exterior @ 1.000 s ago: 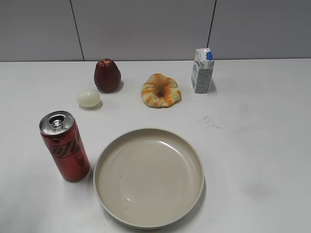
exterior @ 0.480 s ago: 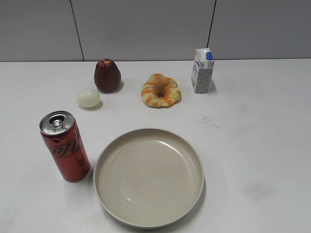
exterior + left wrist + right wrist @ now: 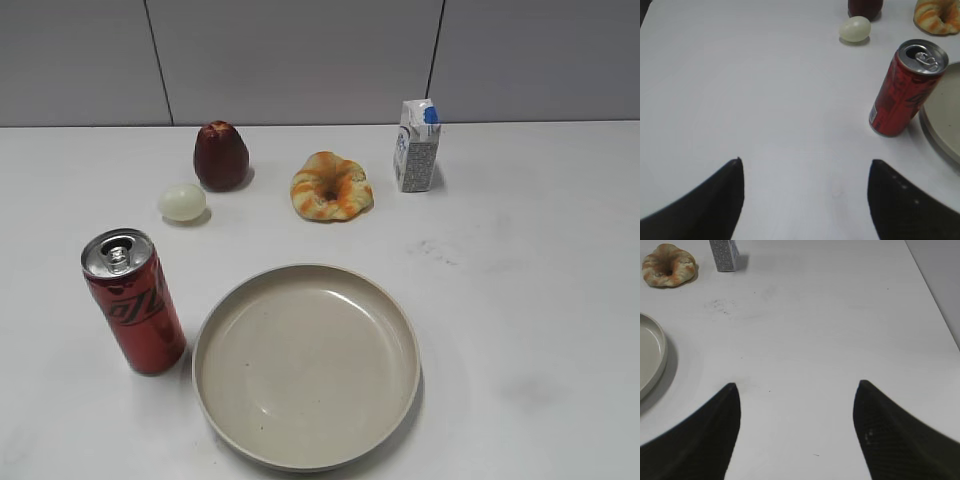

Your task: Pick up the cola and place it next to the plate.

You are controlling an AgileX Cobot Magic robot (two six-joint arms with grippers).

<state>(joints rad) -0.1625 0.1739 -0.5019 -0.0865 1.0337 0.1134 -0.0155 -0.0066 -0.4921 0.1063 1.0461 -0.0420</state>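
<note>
- Exterior view: cola upright on white surface, just left of plate, apparently not quite touching its rim. Behind them, left to right: pale egg, dark red fruit, bagel-like bread ring, small carton. No arm in this view.
- Left wrist view: left claw spread wide over bare surface, holding nothing; cola stands ahead to the right, against the plate's edge.
- Right wrist view: right claw spread wide, empty; plate rim at left edge, bread ring and carton far ahead.
</note>
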